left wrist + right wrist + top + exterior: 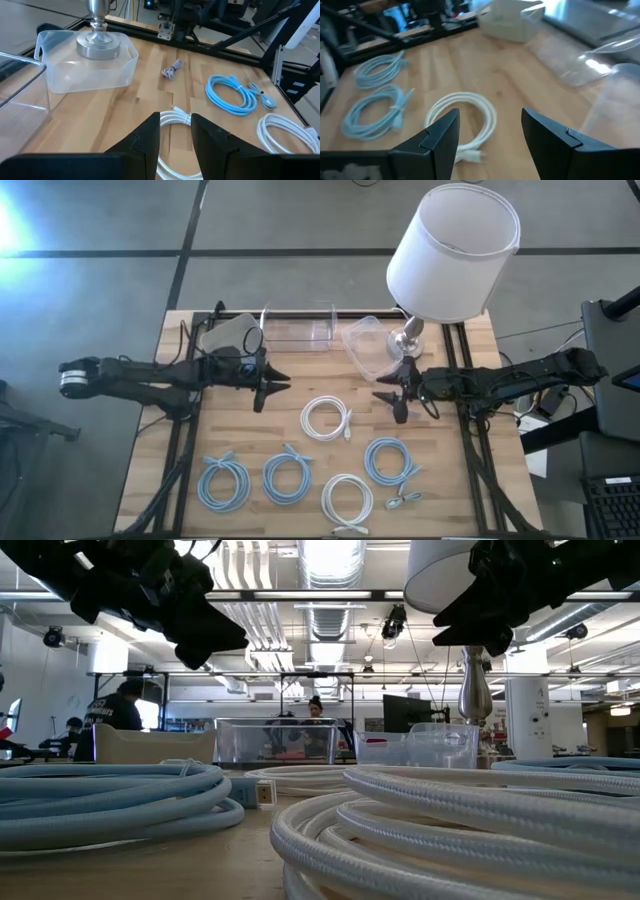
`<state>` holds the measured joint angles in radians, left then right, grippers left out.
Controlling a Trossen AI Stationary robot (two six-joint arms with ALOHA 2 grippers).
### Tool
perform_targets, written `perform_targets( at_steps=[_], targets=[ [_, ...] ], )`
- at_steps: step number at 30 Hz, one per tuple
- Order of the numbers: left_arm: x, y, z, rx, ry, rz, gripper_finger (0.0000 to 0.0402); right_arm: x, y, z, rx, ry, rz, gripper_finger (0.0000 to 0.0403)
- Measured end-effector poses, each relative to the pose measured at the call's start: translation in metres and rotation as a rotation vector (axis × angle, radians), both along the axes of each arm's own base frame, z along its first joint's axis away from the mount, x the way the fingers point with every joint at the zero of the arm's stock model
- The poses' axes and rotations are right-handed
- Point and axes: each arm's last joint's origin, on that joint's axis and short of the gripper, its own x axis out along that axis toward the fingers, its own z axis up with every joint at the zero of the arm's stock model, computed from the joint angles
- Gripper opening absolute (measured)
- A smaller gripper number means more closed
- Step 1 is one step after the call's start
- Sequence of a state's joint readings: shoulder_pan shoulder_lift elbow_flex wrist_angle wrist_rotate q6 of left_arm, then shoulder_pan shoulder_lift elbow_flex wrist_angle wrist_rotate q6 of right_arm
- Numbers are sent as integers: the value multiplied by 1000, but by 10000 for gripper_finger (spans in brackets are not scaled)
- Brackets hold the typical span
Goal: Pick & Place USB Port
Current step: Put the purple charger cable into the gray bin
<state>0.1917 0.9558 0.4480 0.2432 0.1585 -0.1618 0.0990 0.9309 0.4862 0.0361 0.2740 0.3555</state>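
Observation:
A white coiled USB cable lies flat on the middle of the wooden table; it also shows in the left wrist view and the right wrist view. My left gripper hovers open above the table, just left of and beyond that coil. My right gripper hovers open on the coil's right. Both hang clear of the table in the low view, the left gripper and the right gripper. Neither touches anything.
Three blue coils, another white coil and a small grey cable lie along the near edge. Clear containers, a beige bin and a lamp stand at the far edge.

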Motion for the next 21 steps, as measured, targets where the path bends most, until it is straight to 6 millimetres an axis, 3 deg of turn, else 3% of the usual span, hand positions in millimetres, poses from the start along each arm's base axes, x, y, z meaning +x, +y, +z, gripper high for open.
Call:
perform_targets(
  at_steps=[6,13,21],
  targets=[
    [0,0,0,6,0,-2,112,2,3,-14,85,109,71,210],
    [-1,0,-4,5,11,-2,112,-7,3,-36,86,355,76,210],
    [-1,0,-4,3,11,-2,112,-27,2,-60,211,672,-63,210]
  ],
)
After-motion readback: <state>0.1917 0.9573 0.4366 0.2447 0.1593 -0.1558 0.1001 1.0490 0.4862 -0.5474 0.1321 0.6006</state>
